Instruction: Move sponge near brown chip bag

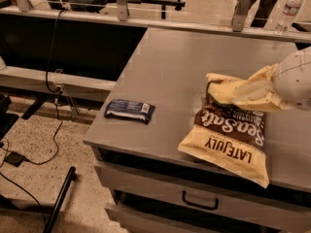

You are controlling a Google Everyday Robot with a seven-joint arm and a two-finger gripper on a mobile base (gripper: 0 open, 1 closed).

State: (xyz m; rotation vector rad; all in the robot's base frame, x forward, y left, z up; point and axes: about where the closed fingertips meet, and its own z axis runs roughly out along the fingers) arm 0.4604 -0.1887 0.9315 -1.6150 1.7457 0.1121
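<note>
Grey table (175, 67): the largest item. It spreads beneath and to the left of the gripper. Its right side is cut off by the frame edge. Drawer fronts run along its near face, below the gripper, and one dark drawer handle (200, 201) is visible.

Brown chip bag (228, 140): lies flat on the table, directly under and in front of the gripper. It is large and crinkly, dark brown above and cream below, with white "Sea Salt" script and dark "LATE JULY" lettering, both upside down in this view. Its far edge is covered by the gripper and its load.

Gripper (233, 91): enters from the right edge on a rounded white wrist, part of which is out of frame. The pale yellow fingers (257, 89) reach left over the far end of the bag and are opening to release the sponge.

Dark blue snack packet (129, 110): lies flat on the table well to the left of the gripper, near the table's left edge and apart from the bag.

Sponge (221, 79): a pale yellow, soft, flat pad at the fingertips, over the bag's far edge. Contact with the bag cannot be confirmed. Its colour matches the fingers, so the line between the two is hard to make out.

Water bottle (288, 11): stands beyond the table, behind the gripper. It is small and blurred.
</note>
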